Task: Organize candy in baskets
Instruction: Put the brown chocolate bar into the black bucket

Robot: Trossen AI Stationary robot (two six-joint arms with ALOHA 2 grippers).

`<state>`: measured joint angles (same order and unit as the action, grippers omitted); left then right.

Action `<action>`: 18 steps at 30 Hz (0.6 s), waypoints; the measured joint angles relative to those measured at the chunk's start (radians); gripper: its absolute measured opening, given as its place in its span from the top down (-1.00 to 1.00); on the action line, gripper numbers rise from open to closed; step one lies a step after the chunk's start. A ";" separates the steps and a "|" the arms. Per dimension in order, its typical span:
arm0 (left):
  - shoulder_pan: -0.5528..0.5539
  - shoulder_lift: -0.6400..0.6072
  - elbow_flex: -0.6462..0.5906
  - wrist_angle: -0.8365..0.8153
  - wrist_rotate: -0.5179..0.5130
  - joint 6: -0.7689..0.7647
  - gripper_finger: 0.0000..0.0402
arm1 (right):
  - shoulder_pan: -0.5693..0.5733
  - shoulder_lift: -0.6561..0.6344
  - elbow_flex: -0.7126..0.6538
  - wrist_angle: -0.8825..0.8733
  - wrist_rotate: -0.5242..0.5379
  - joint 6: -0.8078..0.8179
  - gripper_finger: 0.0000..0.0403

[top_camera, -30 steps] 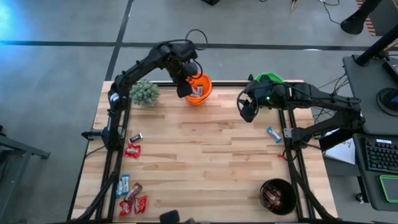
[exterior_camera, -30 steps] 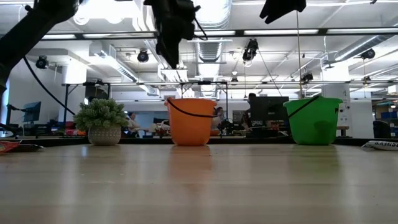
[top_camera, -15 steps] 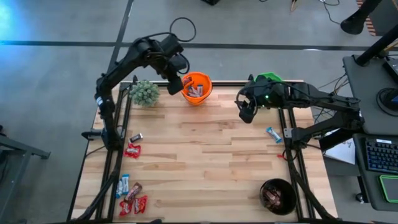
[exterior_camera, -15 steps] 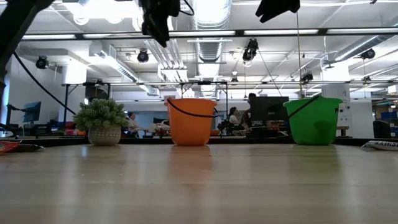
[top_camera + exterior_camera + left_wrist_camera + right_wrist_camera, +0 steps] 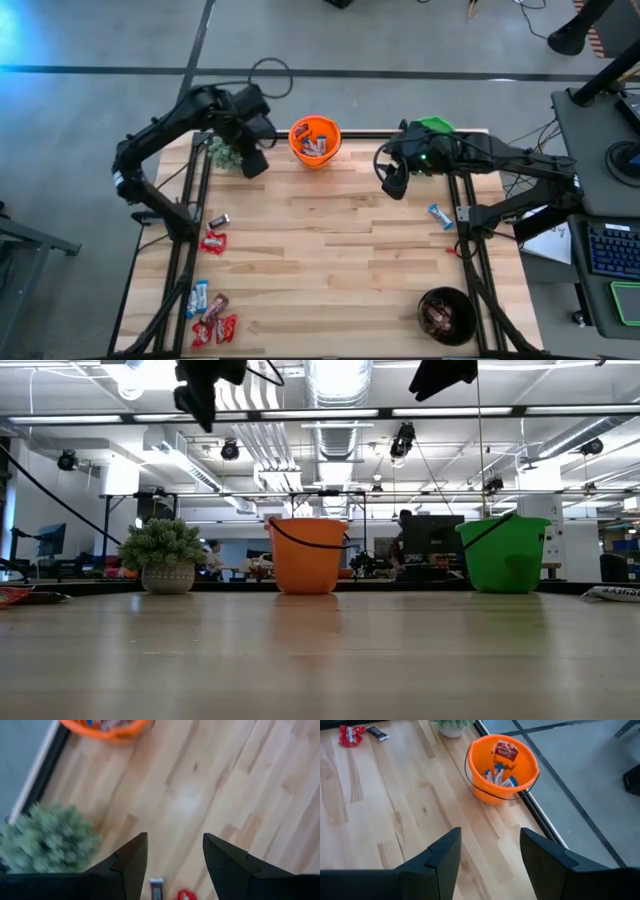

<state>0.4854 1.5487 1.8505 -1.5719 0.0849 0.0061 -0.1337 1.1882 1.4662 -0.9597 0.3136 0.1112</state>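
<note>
The left gripper (image 5: 254,163) is seen raised above the table's far edge, with the fuzzy plant (image 5: 226,152) just beside it on its outer side and the orange basket (image 5: 315,141) near on its inner side; its fingers (image 5: 131,862) are spread apart with only bare wood between them, and nothing is pinched. In the left wrist view, a dark brown candy (image 5: 156,888) and a red candy (image 5: 186,895) are glimpsed on the wooden table (image 5: 340,260) ahead of these fingers.

The right gripper (image 5: 393,178) is held above the table, close in front of the bright green basket (image 5: 432,127) and well apart from the orange basket; its fingers (image 5: 443,854) are likewise parted and empty. In the right wrist view, the orange basket is seen beyond these fingers, upright, with a red wrapper and several blue-and-white bars inside it.

A blue-and-white candy (image 5: 440,215) is found on the table near the right gripper, toward the robot's side; the black basket (image 5: 447,315) is set at the near right corner, well away from both grippers, with dark wrappers inside. A cluster of mixed candies (image 5: 211,318) lies at the near left corner, far from the left gripper; a second red candy (image 5: 212,241) lies between that cluster and the plant.
</note>
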 joint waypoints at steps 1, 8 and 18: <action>-0.010 -0.020 -0.030 0.003 0.000 -0.014 0.14 | 0.000 0.002 0.000 0.000 0.000 0.000 0.06; -0.078 -0.134 -0.218 0.020 0.000 -0.113 0.14 | 0.000 0.007 0.000 0.000 -0.001 0.034 0.06; -0.134 -0.290 -0.506 0.031 -0.031 -0.211 0.14 | 0.000 0.006 0.000 0.000 -0.001 0.125 0.06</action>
<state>0.3515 1.2584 1.3446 -1.5414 0.0540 -0.2046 -0.1337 1.1946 1.4662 -0.9595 0.3130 0.2357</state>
